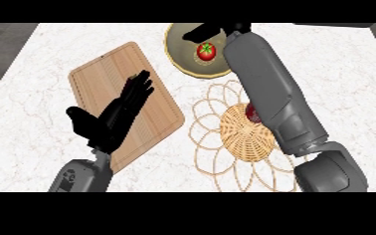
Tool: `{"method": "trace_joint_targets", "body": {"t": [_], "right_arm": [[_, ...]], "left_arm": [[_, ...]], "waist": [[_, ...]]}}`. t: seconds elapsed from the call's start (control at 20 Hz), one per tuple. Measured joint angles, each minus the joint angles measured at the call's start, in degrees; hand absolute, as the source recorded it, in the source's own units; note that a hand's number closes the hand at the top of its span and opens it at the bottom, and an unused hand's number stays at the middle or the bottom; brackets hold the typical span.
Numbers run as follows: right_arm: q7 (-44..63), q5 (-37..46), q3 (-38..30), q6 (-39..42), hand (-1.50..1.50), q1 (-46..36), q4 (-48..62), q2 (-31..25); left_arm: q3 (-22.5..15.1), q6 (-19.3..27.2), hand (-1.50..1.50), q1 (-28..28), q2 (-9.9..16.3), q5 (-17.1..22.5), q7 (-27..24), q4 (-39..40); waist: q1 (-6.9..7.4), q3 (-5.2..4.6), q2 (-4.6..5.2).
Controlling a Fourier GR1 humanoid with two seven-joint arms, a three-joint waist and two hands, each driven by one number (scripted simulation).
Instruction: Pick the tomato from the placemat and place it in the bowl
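Note:
A red tomato (206, 52) with a green stem lies inside the olive bowl (180, 55) at the counter's far middle. My right hand (215, 30) hovers over the bowl's far rim, just beyond the tomato. Its fingers stretch left and nothing is in them. The right forearm runs from the lower right across the woven placemat (242, 139). A small red thing (251, 113) peeks out from under that forearm on the placemat, mostly hidden. My left hand (117, 112) rests open over the wooden board, fingers straight.
A wooden cutting board (158, 124) lies at an angle on the left of the marble counter (66, 40). The placemat's looped wicker border (213, 104) reaches almost to the bowl.

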Motion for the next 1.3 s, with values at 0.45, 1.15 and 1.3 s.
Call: {"method": "trace_joint_targets", "body": {"t": [0.45, 1.15, 1.3], "right_arm": [[-16.82, -16.27, -5.99, 9.21, -1.5, 9.34, -13.23, 0.54], [-24.21, -25.92, 2.19, 29.58, 1.5, 48.84, -51.48, -0.65], [-26.82, -26.51, 4.28, 33.68, 1.5, 60.87, -58.29, -1.47]], "left_arm": [[2.56, 0.08, 0.0, 2.29, 1.05, 0.74, -0.14, 0.03], [5.82, 1.32, 0.0, 6.98, 2.8, 1.23, -0.2, -2.21], [5.84, 1.65, 0.0, 7.79, 2.68, 0.97, -0.56, -2.59]], "waist": [[-3.83, -0.12, -1.8], [-9.97, -0.21, -3.61], [-10.55, -0.24, -3.56]]}}
